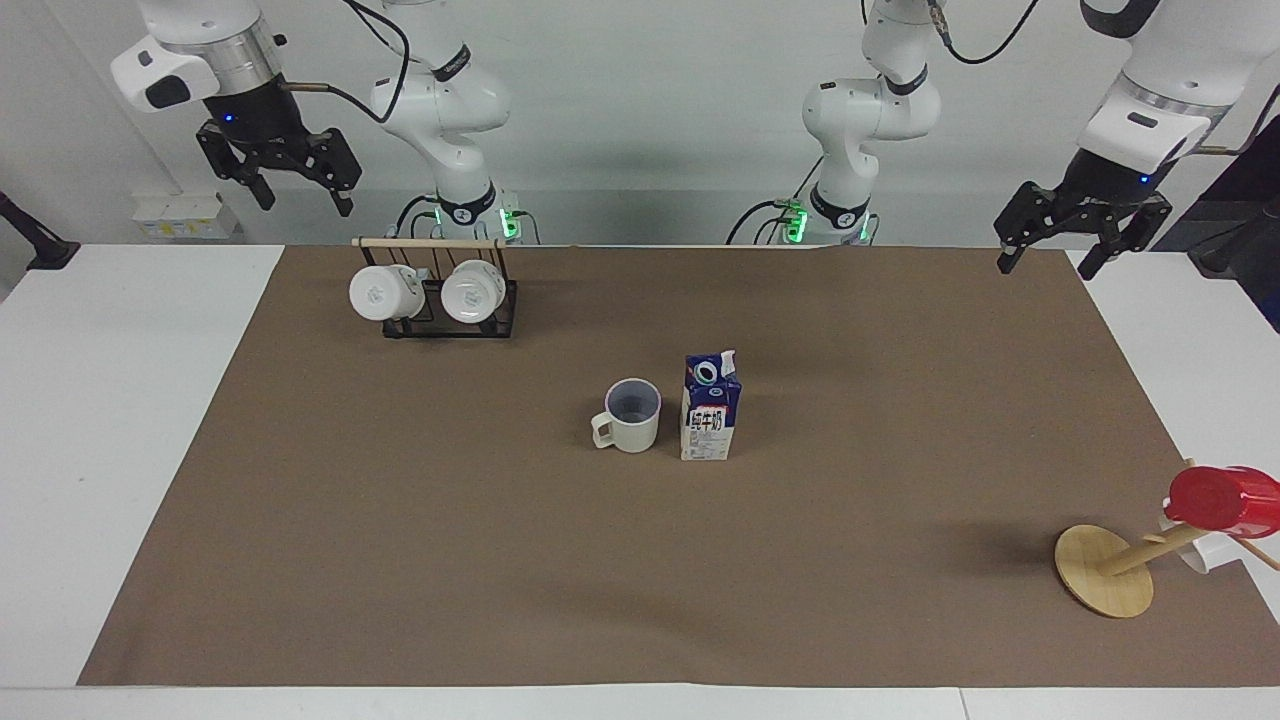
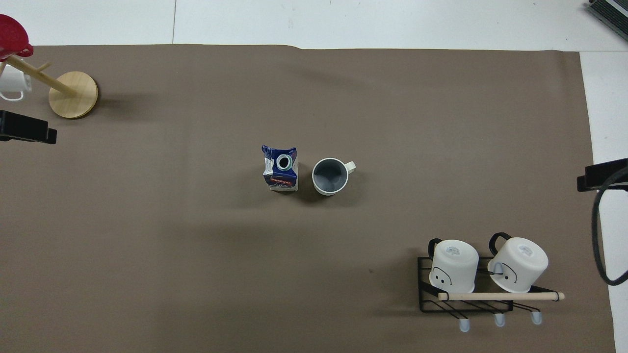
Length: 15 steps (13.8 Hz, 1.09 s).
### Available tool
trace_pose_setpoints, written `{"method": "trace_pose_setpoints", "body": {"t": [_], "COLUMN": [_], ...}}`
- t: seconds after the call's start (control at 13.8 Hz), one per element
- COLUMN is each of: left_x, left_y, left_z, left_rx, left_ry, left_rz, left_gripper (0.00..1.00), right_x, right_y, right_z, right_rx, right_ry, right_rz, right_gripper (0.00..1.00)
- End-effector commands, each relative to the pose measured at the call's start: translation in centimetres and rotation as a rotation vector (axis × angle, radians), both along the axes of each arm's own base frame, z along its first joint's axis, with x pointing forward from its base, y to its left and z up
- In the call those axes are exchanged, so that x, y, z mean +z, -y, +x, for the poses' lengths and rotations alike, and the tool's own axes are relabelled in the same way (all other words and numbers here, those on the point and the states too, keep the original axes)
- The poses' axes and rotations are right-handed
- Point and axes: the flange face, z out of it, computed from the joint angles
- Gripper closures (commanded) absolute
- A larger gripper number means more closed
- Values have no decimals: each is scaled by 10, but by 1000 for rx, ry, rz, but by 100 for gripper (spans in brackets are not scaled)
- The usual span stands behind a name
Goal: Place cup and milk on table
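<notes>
Standing upright near the middle of the large brown rectangular mat [image 1: 400,560]: matte beige-white mug [image 1: 631,416] with grey-blue inside, mouth up, squarish loop handle pointing toward the right arm's end of the wide white tabletop [image 1: 110,400]. Just beside it, toward the left arm's end, not seen to touch: small gable-top milk carton [image 1: 710,410], dark blue above and white below, long axis vertical, round opening on the slanted top, black characters facing away from the robots. Both well apart from either tool and under neither.

Raised over the mat at the left arm's end, about midway between the robots' side and the far side: left tool [image 1: 1079,238], black fingers spread and pointing down, holding nothing. Raised off the mat at the right arm's end: right tool [image 1: 291,185], fingers likewise spread, empty. Both arms waiting.

Closest to the right tool, on the mat near the robots: black wire rack with a wooden rail [image 1: 440,300], carrying two glossy white mugs [image 1: 384,291] tipped on their sides. At the left arm's end, farther from the robots than the left tool: leaning wooden peg stand on a round base [image 1: 1104,571], with a bright red cup [image 1: 1220,500] on it.
</notes>
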Motion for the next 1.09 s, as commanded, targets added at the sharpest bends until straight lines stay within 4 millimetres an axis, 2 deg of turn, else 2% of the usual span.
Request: {"method": "trace_pose_setpoints", "body": {"t": [0.0, 1.01], "left_x": [4, -2], "left_y": [-3, -2], "left_z": [-6, -10], "left_rx": [-6, -2], "left_ry": [-26, -42], "left_rz": [-5, -7], "left_gripper": [0, 0], "right_x": [2, 2], "right_y": [2, 2], "right_z": [-6, -6], "right_rx": [16, 16], "right_ry": [-3, -3], "right_rz": [7, 7], "right_gripper": [0, 0]}}
